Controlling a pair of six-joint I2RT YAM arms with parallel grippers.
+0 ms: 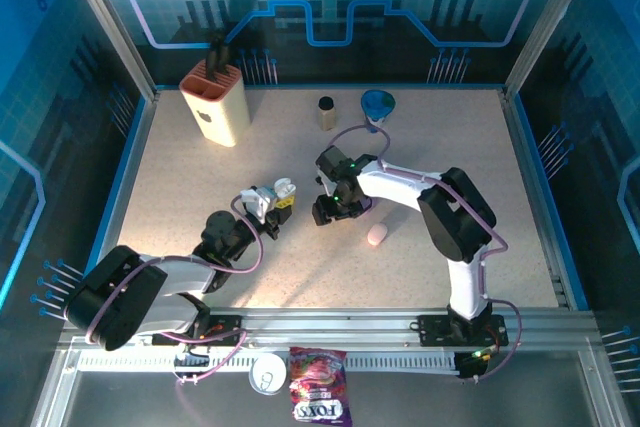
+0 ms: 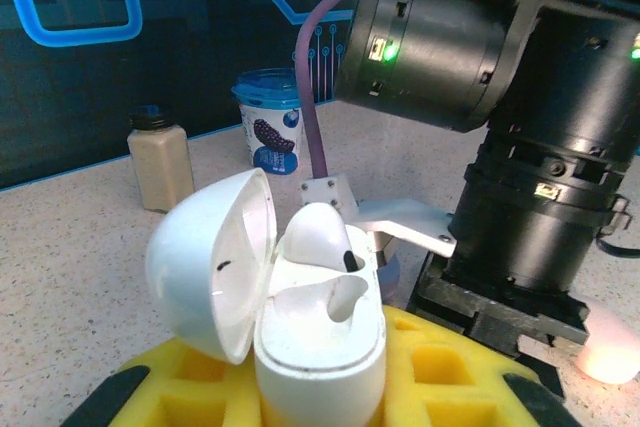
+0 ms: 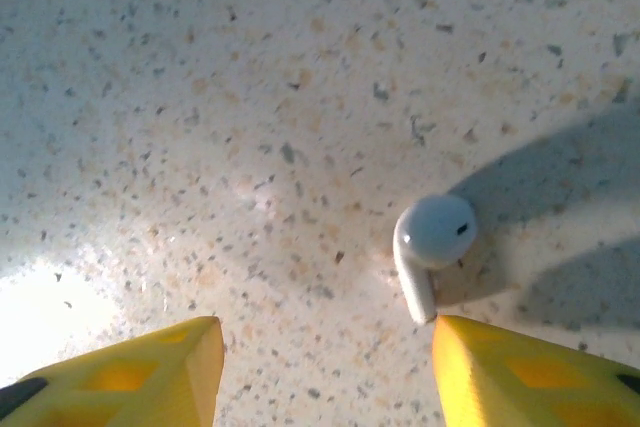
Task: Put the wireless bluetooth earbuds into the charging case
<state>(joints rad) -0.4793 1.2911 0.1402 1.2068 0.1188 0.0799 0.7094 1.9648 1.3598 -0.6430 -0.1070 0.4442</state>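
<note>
My left gripper (image 1: pixel 268 209) (image 2: pixel 320 382) is shut on a white charging case (image 2: pixel 320 342), held upright between its yellow fingers (image 2: pixel 455 377). The case's lid (image 2: pixel 205 262) is swung open to the left. One white earbud (image 2: pixel 318 237) sits in the far slot, and the near slot (image 2: pixel 352 297) is empty. A second white earbud (image 3: pixel 432 240) lies on the speckled table, its stem touching or almost touching the tip of my right finger (image 3: pixel 520 372). My right gripper (image 3: pixel 327 325) (image 1: pixel 335 209) hangs open just above the table, beside the case.
A small pink pebble-shaped object (image 1: pixel 376 235) (image 2: pixel 610 352) lies right of the right gripper. At the back stand a beige holder (image 1: pixel 213 102), a small jar (image 1: pixel 326 111) and a blue cup (image 1: pixel 378 107). A candy bag (image 1: pixel 317 399) and a tin (image 1: pixel 268 375) lie in front of the rail.
</note>
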